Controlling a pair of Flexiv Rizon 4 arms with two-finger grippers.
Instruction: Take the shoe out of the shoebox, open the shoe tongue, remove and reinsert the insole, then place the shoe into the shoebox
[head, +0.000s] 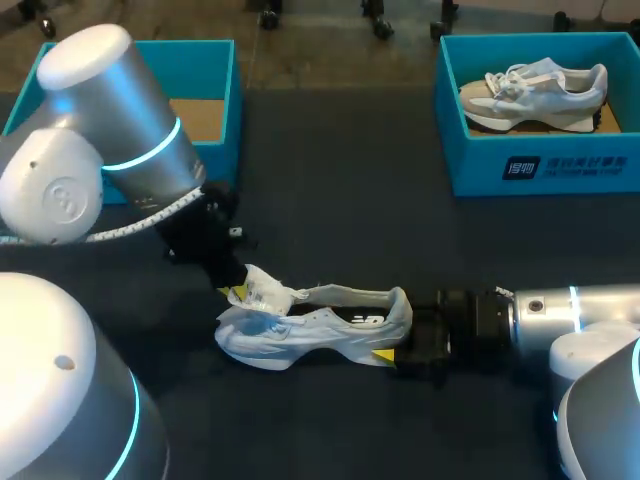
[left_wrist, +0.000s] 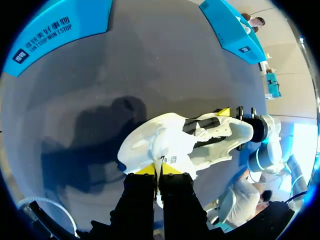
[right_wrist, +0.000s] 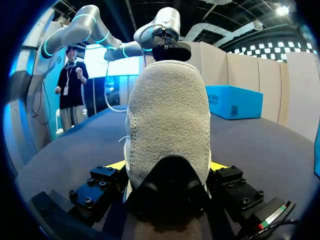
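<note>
Shoe (head: 320, 330) on table (head: 330, 200), between my arms. Right gripper (right_wrist: 166, 165) clamped on heel. Left gripper (left_wrist: 159, 170) pinched tight on tongue (head: 265, 290). Step in hand, I judge: opening tongue. Next move calls for: pull tongue back, keep heel clamp firm, expose insole.

A dark table (head: 340, 200) carries, at its far right corner, a blue box (head: 545, 165) that holds a grey and white sneaker (head: 535, 92) with white laces.
</note>
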